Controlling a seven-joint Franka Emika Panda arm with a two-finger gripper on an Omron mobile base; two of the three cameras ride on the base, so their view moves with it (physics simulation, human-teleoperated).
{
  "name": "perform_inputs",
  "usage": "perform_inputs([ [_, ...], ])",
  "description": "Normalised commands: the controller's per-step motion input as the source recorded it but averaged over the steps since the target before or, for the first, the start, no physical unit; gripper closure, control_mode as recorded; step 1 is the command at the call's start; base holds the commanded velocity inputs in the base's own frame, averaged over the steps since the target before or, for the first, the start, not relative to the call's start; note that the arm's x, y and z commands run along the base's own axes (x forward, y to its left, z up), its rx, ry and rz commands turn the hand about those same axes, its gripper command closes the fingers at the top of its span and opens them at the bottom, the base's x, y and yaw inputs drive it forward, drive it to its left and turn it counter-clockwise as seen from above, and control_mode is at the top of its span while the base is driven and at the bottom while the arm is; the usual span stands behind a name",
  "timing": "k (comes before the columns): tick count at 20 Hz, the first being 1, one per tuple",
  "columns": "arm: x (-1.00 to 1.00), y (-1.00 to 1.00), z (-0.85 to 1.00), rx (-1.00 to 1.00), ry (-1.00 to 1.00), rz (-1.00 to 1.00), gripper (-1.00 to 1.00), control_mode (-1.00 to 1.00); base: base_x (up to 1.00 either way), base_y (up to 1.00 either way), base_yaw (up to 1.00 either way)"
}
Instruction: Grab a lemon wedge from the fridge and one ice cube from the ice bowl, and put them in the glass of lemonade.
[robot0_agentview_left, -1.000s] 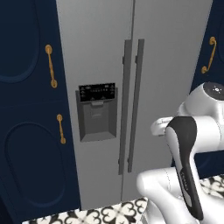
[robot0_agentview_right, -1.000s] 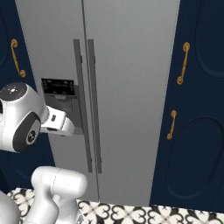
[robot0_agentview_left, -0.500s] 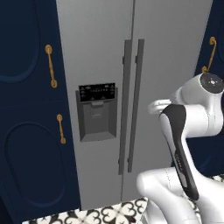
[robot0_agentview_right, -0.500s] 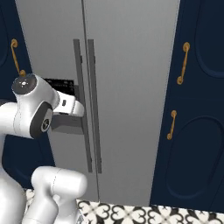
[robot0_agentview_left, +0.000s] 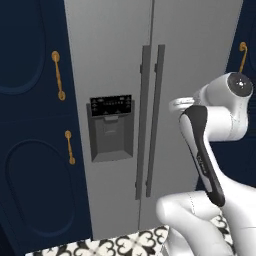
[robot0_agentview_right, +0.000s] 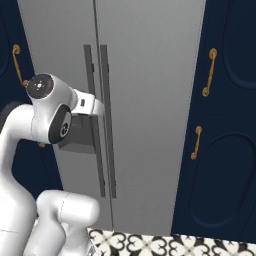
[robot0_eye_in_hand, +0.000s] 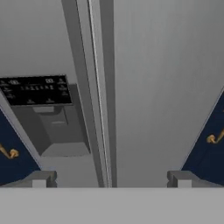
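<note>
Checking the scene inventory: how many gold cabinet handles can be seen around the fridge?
4. Two sit left of the fridge, upper handle and lower handle. Two sit to its right, upper right handle and lower right handle. Others may be hidden by the arm.

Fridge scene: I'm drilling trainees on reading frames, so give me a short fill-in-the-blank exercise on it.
1. Both doors of the fridge are ____.
2. The black dispenser panel sits on the fridge's ____ door.
3. The gripper faces the fridge with its jaws ____.
4. The cabinets beside the fridge have handles coloured ____.

Missing words: closed; left; open; gold
</note>
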Motion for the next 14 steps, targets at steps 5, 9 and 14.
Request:
perform_inputs([
  [5,0.7,0.0,0.0,0.0,-0.03,0.0,-1.0,-1.0,0.0,0.0,0.0],
  [9,0.9,0.0,-0.01,0.0,0.0,0.0,-1.0,-1.0,0.0,0.0,0.0],
  [14,0.94,0.0,-0.07,0.0,0.0,0.0,-1.0,-1.0,0.0,0.0,0.0],
])
